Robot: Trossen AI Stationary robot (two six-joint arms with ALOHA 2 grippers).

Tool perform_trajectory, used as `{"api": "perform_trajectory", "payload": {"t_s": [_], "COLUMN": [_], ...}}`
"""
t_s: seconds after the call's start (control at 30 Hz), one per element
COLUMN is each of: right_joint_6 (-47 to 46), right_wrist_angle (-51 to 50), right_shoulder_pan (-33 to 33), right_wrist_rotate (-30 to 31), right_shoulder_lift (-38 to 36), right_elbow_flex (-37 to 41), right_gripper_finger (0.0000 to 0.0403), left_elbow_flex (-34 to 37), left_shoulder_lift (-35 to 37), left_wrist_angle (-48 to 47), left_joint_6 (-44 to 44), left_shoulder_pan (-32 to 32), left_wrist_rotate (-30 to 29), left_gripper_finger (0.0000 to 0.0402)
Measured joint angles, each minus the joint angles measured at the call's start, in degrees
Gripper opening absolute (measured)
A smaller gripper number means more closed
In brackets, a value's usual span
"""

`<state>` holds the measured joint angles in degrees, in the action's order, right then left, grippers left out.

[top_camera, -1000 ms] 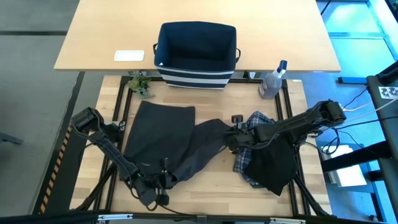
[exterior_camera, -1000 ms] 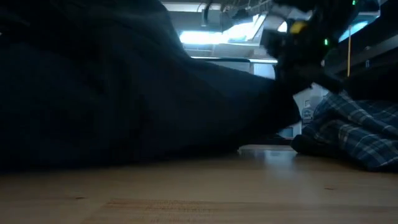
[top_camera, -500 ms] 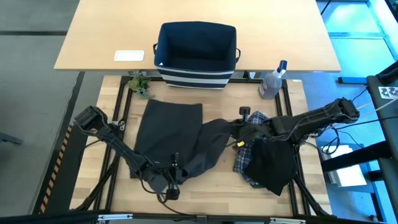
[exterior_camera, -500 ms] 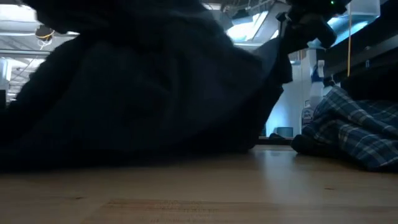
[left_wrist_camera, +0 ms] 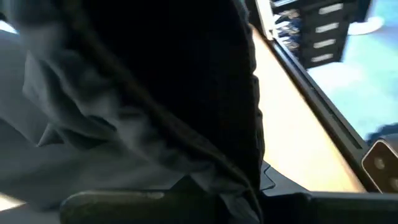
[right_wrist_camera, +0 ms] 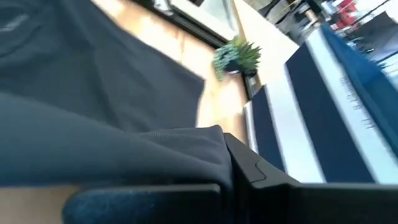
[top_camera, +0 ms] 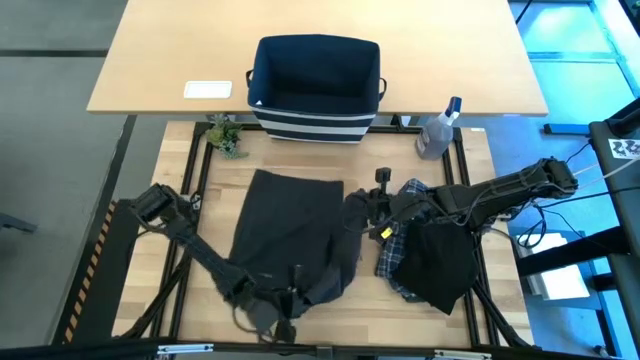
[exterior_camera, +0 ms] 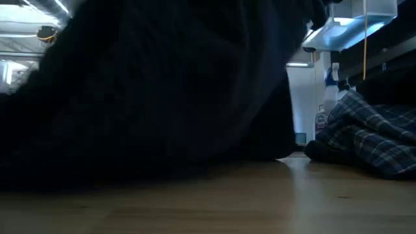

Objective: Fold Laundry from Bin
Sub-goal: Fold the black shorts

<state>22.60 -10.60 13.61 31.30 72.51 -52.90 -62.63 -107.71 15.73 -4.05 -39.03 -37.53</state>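
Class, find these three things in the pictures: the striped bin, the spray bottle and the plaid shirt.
bin (top_camera: 316,75): high view, on its dark inside.
spray bottle (top_camera: 436,136): high view, on its clear body.
plaid shirt (exterior_camera: 364,133): low view, on the crumpled checked cloth.

A robotics lab: a framed wooden table (top_camera: 330,140), loose cables (top_camera: 560,215) and a drawer cabinet (left_wrist_camera: 311,31).

Dark grey garment (top_camera: 290,235); blue-white plaid shirt (top_camera: 400,250); black garment (top_camera: 440,262); navy bin (top_camera: 316,88), white stripes.
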Motion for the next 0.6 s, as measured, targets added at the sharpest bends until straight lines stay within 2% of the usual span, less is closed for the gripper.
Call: {"api": "perform_trajectory", "payload": {"t_s": [0.13,0.23,0.4,0.47,0.6], "right_joint_6": [3.17,5.53,9.35,9.78,10.76], "right_wrist_angle": [3.93,7.63,14.57,16.34,16.06], "right_shoulder_pan": [-1.93,-4.07,-7.72,-8.93,-10.06], "right_wrist_rotate": [0.04,-2.12,-8.87,-10.96,-12.87], "right_shoulder_lift": [0.0,0.06,1.59,2.51,6.2], "right_elbow_flex": [0.0,-0.02,-0.09,-0.15,-2.43], "right_gripper_finger": [0.0,0.0,0.0,0.0,0.0], "left_elbow_flex": [-1.68,-1.7,-1.68,-1.66,-1.66], "left_shoulder_lift": [1.9,2.55,2.61,2.61,2.61], "left_wrist_angle": [-5.88,-8.87,-12.74,-14.36,-17.88], "left_joint_6": [-0.58,-5.96,-14.58,-15.3,-17.83], "left_shoulder_pan": [-5.45,-9.33,-14.27,-15.5,-16.68], "left_wrist_rotate": [-12.02,-18.66,-27.69,-31.2,-34.14], "left_gripper_finger": [0.0005,0.0005,0.0005,0.0005,0.0005]}}
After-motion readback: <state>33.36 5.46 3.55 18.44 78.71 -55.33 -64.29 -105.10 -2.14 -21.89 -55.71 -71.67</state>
